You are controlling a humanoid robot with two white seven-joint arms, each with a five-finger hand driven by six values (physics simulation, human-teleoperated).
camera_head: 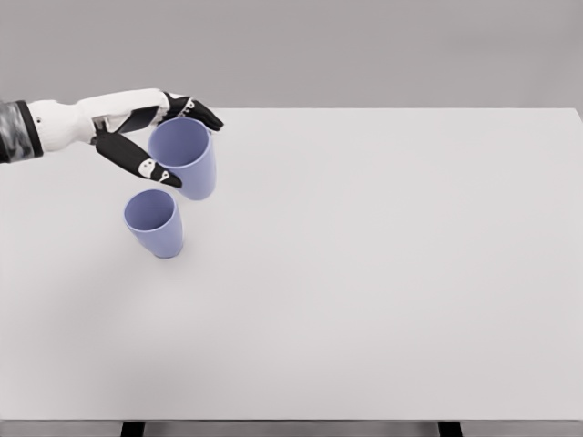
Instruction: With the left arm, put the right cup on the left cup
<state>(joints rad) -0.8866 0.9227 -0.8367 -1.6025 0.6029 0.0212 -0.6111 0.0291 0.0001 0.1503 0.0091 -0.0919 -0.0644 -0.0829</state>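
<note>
Toward the table's (383, 273) far left, the left hand (150, 132) pinches the carried cup (187, 157) at its rim between thumb and fingers, mouth upward, while the standing cup (153, 222) waits just nearer and slightly left.

Bare simulated test bench, lab-like, not home or kitchen. Wide plain white table (383, 273) fills almost whole view; flat even rendering, soft shadows. Behind table's far edge: featureless grey backdrop (364, 45). Below table's near edge: two dark leg tops showing. On table's left part: only two identical lavender cups, one standing (153, 222), other (185, 157) held just above and behind it by white-and-black robot hand (146, 132) reaching in past table's left edge.
</note>
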